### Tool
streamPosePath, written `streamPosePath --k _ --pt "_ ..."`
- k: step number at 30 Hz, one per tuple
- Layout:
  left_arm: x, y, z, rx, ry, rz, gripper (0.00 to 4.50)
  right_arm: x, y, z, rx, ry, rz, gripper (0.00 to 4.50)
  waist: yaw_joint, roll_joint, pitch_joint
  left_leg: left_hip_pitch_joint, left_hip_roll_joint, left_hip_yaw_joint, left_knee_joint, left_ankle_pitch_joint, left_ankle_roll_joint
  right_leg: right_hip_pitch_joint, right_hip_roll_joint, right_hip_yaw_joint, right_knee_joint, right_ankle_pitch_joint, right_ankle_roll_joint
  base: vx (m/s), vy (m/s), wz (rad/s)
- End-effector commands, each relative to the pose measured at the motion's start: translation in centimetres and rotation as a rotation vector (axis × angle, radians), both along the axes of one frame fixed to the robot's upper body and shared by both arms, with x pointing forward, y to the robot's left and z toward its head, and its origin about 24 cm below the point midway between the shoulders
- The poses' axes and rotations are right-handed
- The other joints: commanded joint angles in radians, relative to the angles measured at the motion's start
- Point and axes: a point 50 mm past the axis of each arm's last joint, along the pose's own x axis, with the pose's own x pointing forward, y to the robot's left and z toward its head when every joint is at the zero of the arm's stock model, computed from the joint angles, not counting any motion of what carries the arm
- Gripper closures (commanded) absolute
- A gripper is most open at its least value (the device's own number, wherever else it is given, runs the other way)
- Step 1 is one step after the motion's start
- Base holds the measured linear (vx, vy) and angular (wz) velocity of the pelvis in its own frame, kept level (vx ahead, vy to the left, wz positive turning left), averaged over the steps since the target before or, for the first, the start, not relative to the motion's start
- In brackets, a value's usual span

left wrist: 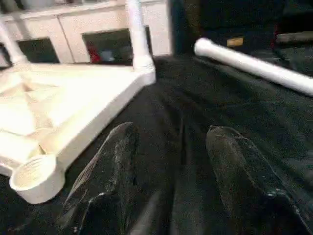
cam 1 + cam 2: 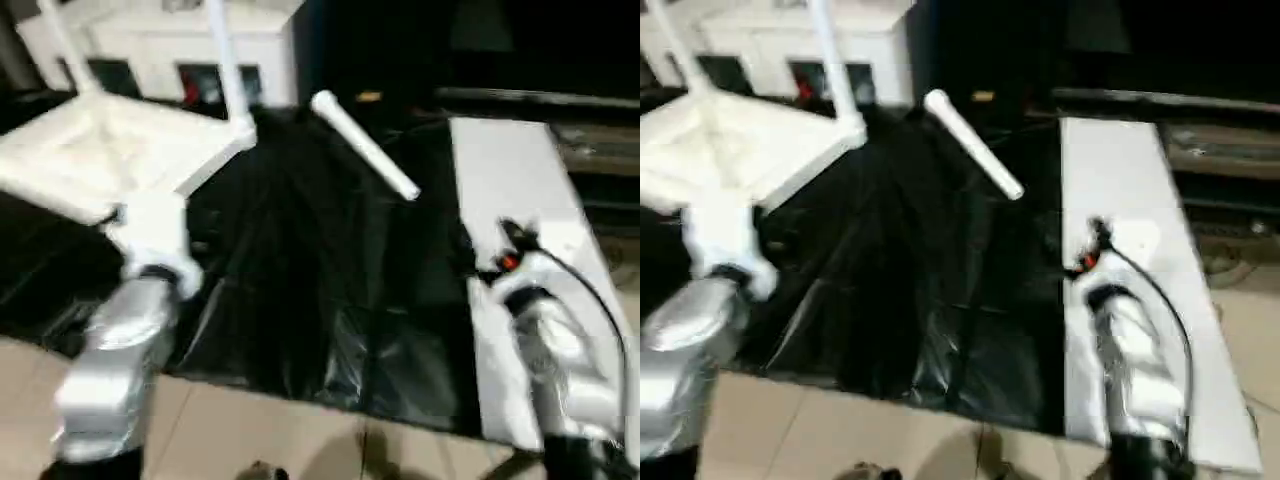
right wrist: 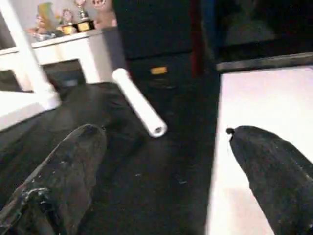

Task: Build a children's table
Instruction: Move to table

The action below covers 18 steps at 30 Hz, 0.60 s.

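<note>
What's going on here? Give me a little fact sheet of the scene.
Table top: upside down on the black sheet
Legs fitted: two upright in far corners, e.g.
Loose leg: lying on the sheet
Empty socket: near corner
Left gripper: open, holding nothing, beside the empty socket
Right gripper: wide open, holding nothing
White board: right of the sheet

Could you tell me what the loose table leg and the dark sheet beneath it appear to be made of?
The loose leg looks like white plastic tube with a smooth, slightly glossy finish; its open end in the right wrist view shows a thin hollow wall. The black sheet looks like thin plastic film, perhaps a bin liner: it is creased and throws shiny highlights along the folds.
</note>
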Motion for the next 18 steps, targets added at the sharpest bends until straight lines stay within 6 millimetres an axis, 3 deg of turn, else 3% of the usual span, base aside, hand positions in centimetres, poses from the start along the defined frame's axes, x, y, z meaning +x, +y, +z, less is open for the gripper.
streamPosePath --k 1,2,3,4,5,6,7,8,9,10,11,12,13,14,15,16,17,18 --pt "-0.2 0.5 -0.7 -0.003 0.017 0.042 1.93 0.3 0.5 0.8 -0.006 -0.009 0.009 0.03 -0.010 -0.077 -0.066 0.048 -0.011 -0.001 0.124 -0.379 0.051 -0.027 -0.132 0.061 -0.243 -0.970 -0.041 0.047 -0.070 0.67" --pt "-0.4 0.4 -1.0 -0.003 0.018 0.043 1.93 0.2 0.3 1.0 -0.018 0.001 -0.001 0.03 -0.028 -0.051 -0.026 -0.027 -0.030 -0.051 0.234 -0.116 0.103 0.001 -0.171 0.090 -0.309 -1.143 -0.118 0.047 -0.070 0.67" --pt "-0.5 0.3 -1.1 -0.004 0.019 0.042 1.93 0.1 0.2 1.1 -0.020 0.004 -0.005 0.03 -0.029 -0.041 -0.023 -0.044 -0.006 -0.077 0.259 -0.165 0.078 0.049 -0.208 0.080 -0.283 -1.122 -0.119 0.104 -0.023 0.61" --pt "-0.6 0.3 -1.3 -0.005 0.019 0.041 1.93 -0.1 0.1 1.3 -0.020 0.014 -0.013 0.03 -0.029 -0.034 -0.036 -0.047 0.006 -0.084 0.251 -0.215 0.074 0.082 -0.216 0.068 -0.267 -1.054 -0.140 0.064 0.022 0.74" --pt "-1.0 0.3 -1.7 -0.011 0.031 0.054 1.93 -0.1 -0.3 1.5 -0.022 0.028 -0.043 0.03 -0.021 -0.013 -0.048 -0.005 0.028 -0.072 0.172 -0.303 0.097 0.107 -0.186 0.021 -0.254 -0.851 -0.186 0.064 0.022 0.74" --pt "-1.2 0.4 -1.9 -0.014 0.036 0.060 1.93 -0.1 -0.5 1.6 -0.021 0.035 -0.055 0.03 -0.029 0.022 -0.088 0.151 0.066 -0.094 0.027 -0.397 0.037 0.050 -0.026 -0.016 -0.164 -0.433 -0.229 -0.003 0.038 0.67" --pt "-1.4 0.4 -2.2 -0.019 0.036 0.072 1.93 -0.2 -0.6 1.9 -0.022 0.041 -0.074 0.03 -0.075 0.007 -0.043 0.141 0.121 -0.177 -0.077 -0.501 0.102 -0.008 0.037 -0.023 -0.082 -0.284 -0.186 0.047 0.054 0.30" --pt "-1.5 0.5 -2.2 -0.024 0.028 0.079 1.93 -0.2 -0.7 2.1 -0.023 0.042 -0.085 0.03 -0.096 0.028 -0.090 0.228 0.156 -0.212 -0.073 -0.369 0.218 -0.081 0.021 -0.003 0.013 -0.038 -0.048 0.047 0.054 0.30" --pt "-1.5 0.5 -2.2 -0.024 0.028 0.079 1.93 -0.2 -0.7 2.1 -0.023 0.042 -0.085 0.03 -0.100 0.029 -0.085 0.218 0.152 -0.205 -0.078 -0.329 0.256 -0.086 0.018 -0.001 0.023 -0.005 -0.008 0.112 0.051 0.05" --pt "-1.6 0.5 -2.1 -0.024 0.020 0.083 1.93 0.0 -0.6 2.3 -0.023 0.042 -0.085 0.03 -0.091 0.003 -0.081 0.212 0.144 -0.179 -0.083 -0.270 0.316 -0.110 0.008 0.004 0.027 0.058 0.026 0.111 0.027 -0.02" --pt "-1.7 0.6 -2.1 -0.023 0.017 0.089 1.93 0.1 -0.5 2.4 -0.034 0.041 -0.075 0.03 -0.091 -0.003 -0.085 0.210 0.134 -0.165 -0.088 -0.243 0.333 -0.115 0.005 0.007 0.023 0.094 0.028 0.111 0.027 -0.02" --pt "-1.7 0.7 -2.1 -0.022 0.015 0.093 1.93 0.2 -0.4 2.4 -0.041 0.041 -0.068 0.03 -0.089 -0.029 -0.077 0.193 0.093 -0.123 -0.094 -0.226 0.328 -0.108 -0.013 0.021 -0.034 0.170 -0.011 0.109 -0.016 -0.03" --pt "-1.8 0.8 -2.1 -0.021 0.015 0.097 1.93 0.3 -0.3 2.5 -0.050 0.039 -0.063 0.03 -0.083 -0.044 -0.073 0.169 0.056 -0.084 -0.093 -0.280 0.299 -0.077 -0.017 0.031 -0.086 0.183 -0.037 0.121 -0.083 0.00" --pt "-1.9 0.8 -2.1 -0.020 0.014 0.099 1.93 0.5 -0.3 2.7 -0.052 0.039 -0.060 0.03 -0.057 -0.112 -0.094 0.113 -0.050 -0.029 -0.017 -0.353 0.242 0.039 -0.043 0.127 -0.185 -0.059 -0.039 0.121 -0.083 0.00" --pt "-1.9 0.9 -2.1 -0.020 0.013 0.100 1.93 0.6 -0.2 2.8 -0.056 0.039 -0.056 0.03 -0.028 -0.121 -0.096 0.087 -0.086 -0.029 0.110 -0.246 0.201 0.081 -0.119 0.206 -0.259 -0.511 -0.090 0.155 -0.097 0.02" --pt "-1.9 0.9 -2.1 -0.019 0.013 0.101 1.93 0.7 -0.2 2.8 -0.058 0.039 -0.054 0.03 -0.016 -0.111 -0.093 0.029 -0.071 -0.060 0.143 -0.150 0.135 0.117 -0.129 0.209 -0.249 -0.564 -0.135 0.171 -0.052 -0.06" --pt "-1.9 0.9 -2.1 -0.019 0.013 0.101 1.93 0.7 -0.2 2.8 -0.058 0.039 -0.054 0.03 -0.017 -0.106 -0.098 0.007 -0.067 -0.071 0.152 -0.115 0.113 0.126 -0.127 0.207 -0.237 -0.506 -0.159 0.171 -0.052 -0.06" --pt "-1.9 0.9 -2.1 -0.019 0.010 0.100 1.93 0.9 -0.3 3.0 -0.050 0.037 -0.056 0.03 -0.011 -0.090 -0.085 -0.012 -0.039 -0.086 0.152 -0.066 0.087 0.120 -0.138 0.194 -0.244 -0.383 -0.253 0.146 -0.013 -0.05"
